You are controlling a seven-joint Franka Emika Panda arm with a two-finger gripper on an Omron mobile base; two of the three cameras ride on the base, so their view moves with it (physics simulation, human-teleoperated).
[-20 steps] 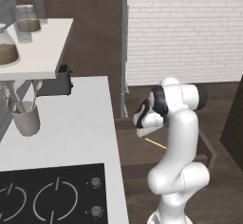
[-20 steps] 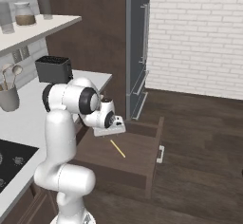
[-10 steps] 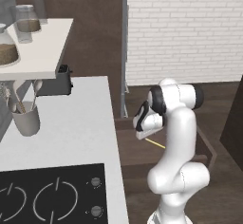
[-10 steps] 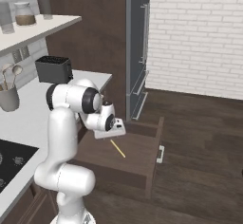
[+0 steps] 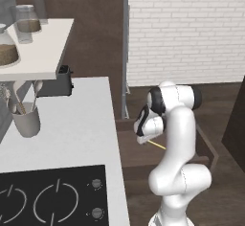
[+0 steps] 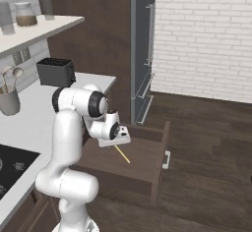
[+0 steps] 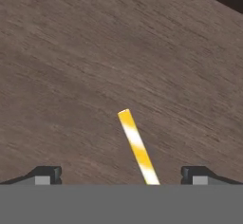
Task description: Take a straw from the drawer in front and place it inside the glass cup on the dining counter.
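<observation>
Just one straw (image 6: pixel 122 154), lying flat on the floor of the open drawer (image 6: pixel 147 167), long axis slanting toward drawer's front. Tool (image 7: pixel 121 174) spread wide, empty, right above the straw.

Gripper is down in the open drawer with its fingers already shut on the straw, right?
Not shut. In the hand view the fingertips stand wide apart with the straw lying loose between them on the drawer floor. The gripper is indeed down in the open drawer.

two rear base views flanking the arm (shared drawer (image 6: pixel 147 162)), close downward hand view
</observation>
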